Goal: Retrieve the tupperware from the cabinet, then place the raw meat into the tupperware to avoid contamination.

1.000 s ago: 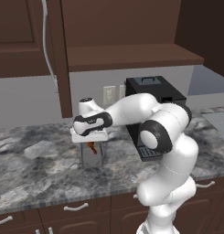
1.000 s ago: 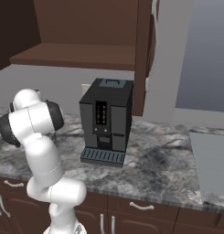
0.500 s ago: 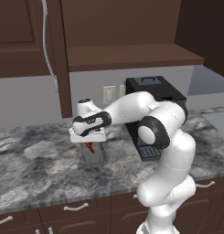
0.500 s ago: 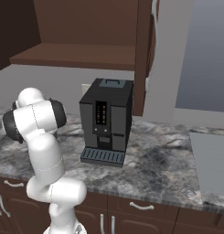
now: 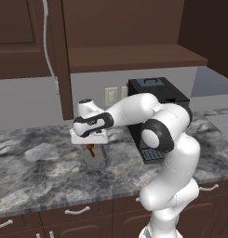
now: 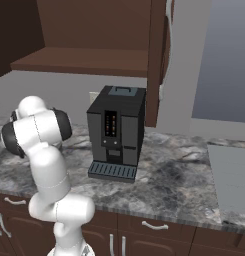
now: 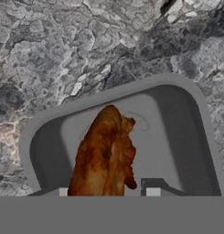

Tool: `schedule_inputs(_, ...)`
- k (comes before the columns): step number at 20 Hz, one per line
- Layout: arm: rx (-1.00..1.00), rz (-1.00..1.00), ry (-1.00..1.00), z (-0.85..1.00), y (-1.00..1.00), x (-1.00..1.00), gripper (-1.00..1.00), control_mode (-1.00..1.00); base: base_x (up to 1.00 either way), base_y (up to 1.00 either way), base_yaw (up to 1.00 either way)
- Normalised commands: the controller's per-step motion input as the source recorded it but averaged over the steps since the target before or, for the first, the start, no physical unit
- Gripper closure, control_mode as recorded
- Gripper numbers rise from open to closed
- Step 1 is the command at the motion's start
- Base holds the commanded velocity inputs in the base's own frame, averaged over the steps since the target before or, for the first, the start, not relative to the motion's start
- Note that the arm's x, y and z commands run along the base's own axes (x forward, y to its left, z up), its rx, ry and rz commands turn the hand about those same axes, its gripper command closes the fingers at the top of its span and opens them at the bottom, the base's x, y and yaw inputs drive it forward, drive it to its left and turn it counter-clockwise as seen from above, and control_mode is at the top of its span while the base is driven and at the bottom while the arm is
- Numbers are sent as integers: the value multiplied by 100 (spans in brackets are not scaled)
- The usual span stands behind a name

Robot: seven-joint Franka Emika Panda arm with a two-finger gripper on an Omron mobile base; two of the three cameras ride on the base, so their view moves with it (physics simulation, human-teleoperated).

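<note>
My gripper (image 5: 90,143) hangs over the counter, open around the raw meat (image 5: 90,149), an orange-brown drumstick-shaped piece. Right under it stands the tupperware (image 5: 97,159), a small grey translucent container. In the hand view the raw meat (image 7: 105,153) lies loose between my open fingertips (image 7: 152,190), with my gripper (image 7: 107,192) just above the tupperware (image 7: 177,119) and the meat's lower end on its floor. The cabinet (image 5: 22,37) of dark brown wood runs along the wall above, one door (image 5: 64,60) swung out edge-on beside its silver bar handle.
A tall black coffee machine (image 5: 157,100) stands right of the container, behind my forearm; it is also in the right base view as the coffee machine (image 6: 116,132). Grey marbled counter (image 5: 36,167) spreads to the left. Drawers with curved handles (image 5: 77,211) sit below.
The hand has stayed over the container, rising only slightly. The elbow shifted a little.
</note>
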Motion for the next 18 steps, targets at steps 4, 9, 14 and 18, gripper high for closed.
schedule_inputs(4,0,-5,0,4,0,-9,-100,-100,0,0,0)
schedule_inputs(9,0,-5,0,3,0,-6,-100,-100,0,0,0)
schedule_inputs(14,0,-6,0,24,-12,-8,-100,-100,0,0,0)
schedule_inputs(18,0,-5,-3,29,-22,-8,-100,-100,0,0,0)
